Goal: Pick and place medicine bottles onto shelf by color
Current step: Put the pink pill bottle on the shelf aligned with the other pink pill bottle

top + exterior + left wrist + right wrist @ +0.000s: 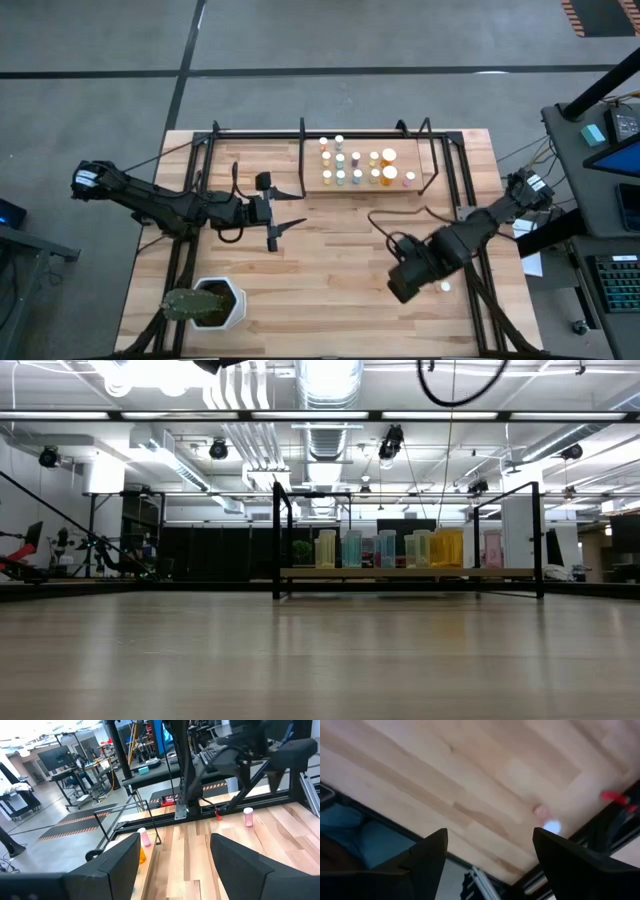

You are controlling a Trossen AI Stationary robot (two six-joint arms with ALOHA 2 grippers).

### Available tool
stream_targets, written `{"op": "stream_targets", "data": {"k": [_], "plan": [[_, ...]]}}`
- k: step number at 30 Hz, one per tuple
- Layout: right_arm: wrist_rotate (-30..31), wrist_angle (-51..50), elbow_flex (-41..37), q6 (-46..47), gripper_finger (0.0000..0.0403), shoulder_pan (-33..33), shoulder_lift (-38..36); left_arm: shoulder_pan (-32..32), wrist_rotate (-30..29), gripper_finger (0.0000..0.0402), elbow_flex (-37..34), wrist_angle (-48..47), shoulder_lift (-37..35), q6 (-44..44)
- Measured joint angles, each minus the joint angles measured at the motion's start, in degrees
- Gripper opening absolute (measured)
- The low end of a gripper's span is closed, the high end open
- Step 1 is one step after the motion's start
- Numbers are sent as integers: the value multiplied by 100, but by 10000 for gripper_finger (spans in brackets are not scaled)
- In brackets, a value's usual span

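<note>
Seen from above, a white hexagonal plant pot (pixel 222 305) sits at the table's (pixel 330 270) near left corner, one of its kind on the wood. Beside it, toward the middle, the left end effector (pixel 283 211) hangs over bare boards with its two dark fingers (pixel 117 865) spread apart and nothing between them. At the far edge, centre, the single shelf (pixel 405 155) carries roughly fifteen medicine bottles (pixel 357 165) in close rows, yellowish, teal, orange and pink, all well apart from the left end effector. To the right, the right end effector (pixel 400 280) is angled low over the table's near right area, fingers (pixel 427 857) wide apart and empty. One lone pink bottle (pixel 445 288) with a pale cap stands on the table just beside it, ahead of the open fingers, not touched, far from the shelf.
</note>
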Motion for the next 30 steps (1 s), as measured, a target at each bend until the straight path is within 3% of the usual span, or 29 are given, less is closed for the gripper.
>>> {"op": "stream_targets", "data": {"k": [11,19,25,30], "plan": [[-913,436,-1313,1099,281,892,-356,-4,0,224,-2,-88,0,-7],[-891,610,-2357,1431,279,1048,-880,-2,0,224,-2,-90,0,-7],[-889,1694,-3235,1568,279,1044,-1187,-2,0,224,-2,-89,0,-4],[-890,1993,-3662,1562,279,1057,-1120,-2,0,224,-2,-87,0,-4]]}}
